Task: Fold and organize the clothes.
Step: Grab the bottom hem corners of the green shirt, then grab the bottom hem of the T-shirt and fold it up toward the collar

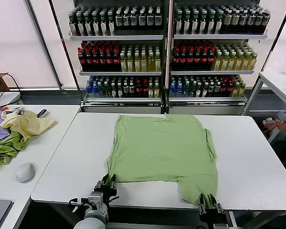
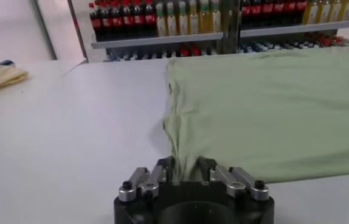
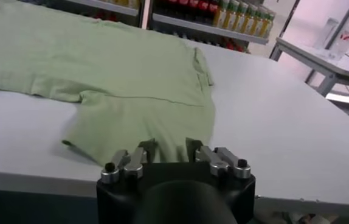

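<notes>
A light green, soft-fabric short-sleeved shirt (image 1: 162, 150) lies spread flat on the white rectangular surface (image 1: 257, 157), its plain side up, reaching from near the far edge to the near edge in the head view. The left hand (image 1: 106, 185) sits at the near edge of the surface, its fingers (image 2: 162, 170) drawn narrow and closing on the near left corner of the shirt, where the cloth bunches into a small ridge between them. The right hand (image 1: 208, 202) is also at the near edge, its fingers (image 3: 143, 152) narrow and closing on the shirt's near right part, which hangs forward as a flap past the rest of the hem. Beyond the surface stands a tall metal shelf rack of bottled drinks (image 1: 167, 47). On a second white surface to the robot's left lie a crumpled pale yellow garment (image 1: 26, 123), a darker green cloth (image 1: 5, 149), and a grey computer mouse (image 1: 25, 172).
</notes>
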Controlling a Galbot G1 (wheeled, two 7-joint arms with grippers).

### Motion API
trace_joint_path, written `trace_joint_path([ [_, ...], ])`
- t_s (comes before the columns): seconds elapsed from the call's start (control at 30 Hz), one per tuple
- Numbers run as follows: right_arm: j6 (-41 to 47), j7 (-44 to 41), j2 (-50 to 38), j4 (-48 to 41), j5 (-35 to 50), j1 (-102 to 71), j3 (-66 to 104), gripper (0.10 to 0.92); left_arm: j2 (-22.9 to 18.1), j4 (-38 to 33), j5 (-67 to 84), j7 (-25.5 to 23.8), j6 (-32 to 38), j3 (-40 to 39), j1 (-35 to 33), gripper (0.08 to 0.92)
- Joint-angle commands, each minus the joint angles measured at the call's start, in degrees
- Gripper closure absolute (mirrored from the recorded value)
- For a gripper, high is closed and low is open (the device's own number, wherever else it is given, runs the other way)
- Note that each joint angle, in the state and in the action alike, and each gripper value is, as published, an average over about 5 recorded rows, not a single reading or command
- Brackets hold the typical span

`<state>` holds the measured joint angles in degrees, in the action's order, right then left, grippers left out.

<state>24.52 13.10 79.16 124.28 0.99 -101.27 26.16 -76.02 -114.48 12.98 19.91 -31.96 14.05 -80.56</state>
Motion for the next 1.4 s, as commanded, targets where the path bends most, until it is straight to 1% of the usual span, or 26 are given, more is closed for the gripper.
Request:
trace_joint_path([
  [0.03, -0.92, -1.01, -0.43, 0.07, 1.99, 0.16, 0.01, 0.836, -0.05, 1.20, 0.58, 0.47, -1.56, -0.21, 0.03, 0.806],
  [0.1, -2.42, -1.42, -0.75, 0.35, 2.17, 0.53, 0.21, 0.887, -0.04, 1.16, 0.92, 0.35, -1.50, -0.20, 0.03, 0.854],
  [0.17, -4.25, -1.74, -1.09, 0.57, 2.51, 0.98, 0.40, 0.913, -0.06, 1.06, 1.29, 0.12, -1.42, -0.21, 0.08, 0.893],
  [0.23, -6.41, -2.08, -1.51, 0.84, 3.08, 1.62, 0.70, 0.917, -0.13, 0.92, 1.78, -0.05, -1.02, -0.18, 0.19, 0.906],
  [0.37, -9.56, -2.74, -2.75, 1.48, 4.83, 3.76, 2.01, 0.917, -0.20, -0.22, 2.92, -0.14, 2.50, 0.09, 0.18, 0.908],
  [0.53, -10.80, -3.19, -4.89, 1.62, 7.52, 7.56, 4.19, 0.917, 0.15, -3.71, 5.50, -0.73, 7.49, 1.54, 0.60, 0.908],
  [0.67, -10.51, -3.14, -6.75, 0.54, 9.53, 11.45, 5.26, 0.917, 0.67, -6.19, 7.58, -1.85, 9.27, 2.72, 2.10, 0.908],
  [0.8, -9.90, -3.04, -8.61, -2.10, 11.03, 16.38, 5.52, 0.917, 1.19, -6.46, 9.21, -2.64, 9.70, 3.10, 4.60, 0.908],
  [1.0, -8.67, -2.78, -11.67, -8.70, 12.76, 26.85, 4.10, 0.917, 1.93, -2.27, 10.10, -2.72, 9.46, 1.91, 10.40, 0.908],
  [1.23, -7.17, -3.31, -14.86, -17.93, 13.41, 36.99, -1.27, 0.917, 2.61, 6.22, 10.09, -2.05, 8.46, -1.24, 18.33, 0.908],
  [1.4, -6.57, -4.21, -15.10, -24.48, 12.33, 43.75, -5.75, 0.917, 2.85, 12.01, 8.80, -2.58, 7.97, -3.62, 23.11, 0.908],
])
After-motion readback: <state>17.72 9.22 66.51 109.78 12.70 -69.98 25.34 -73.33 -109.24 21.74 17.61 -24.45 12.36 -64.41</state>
